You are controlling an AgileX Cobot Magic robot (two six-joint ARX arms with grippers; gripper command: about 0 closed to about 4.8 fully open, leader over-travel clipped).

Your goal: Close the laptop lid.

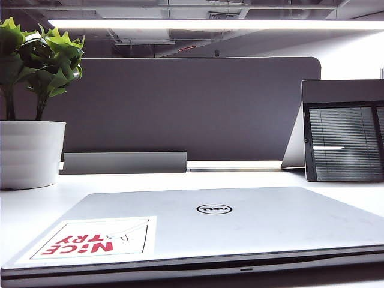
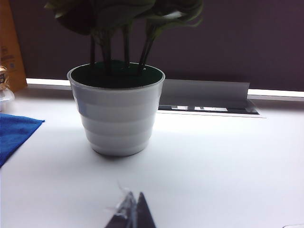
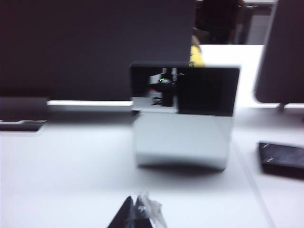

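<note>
White desk (image 1: 24,210) fills the lower frame; the laptop lid (image 1: 228,225) lies flat at bottom centre, already down. Your left gripper (image 2: 133,211) and right gripper (image 3: 137,213) sit bottom centre, tips pressed together, empty. Just check the front seam.

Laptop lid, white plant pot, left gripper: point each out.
laptop lid (image 1: 240,225), exterior view, silver outer face.
white plant pot (image 2: 117,121), left wrist view, ribbed wall.
left gripper (image 2: 134,213), left wrist view, meeting fingertips.

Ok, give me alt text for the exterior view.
A silver Dell laptop lid lies shut in the foreground, with a red "NICE TRY" sticker. Behind stand a potted plant and a small screen. Neither gripper appears.
</note>
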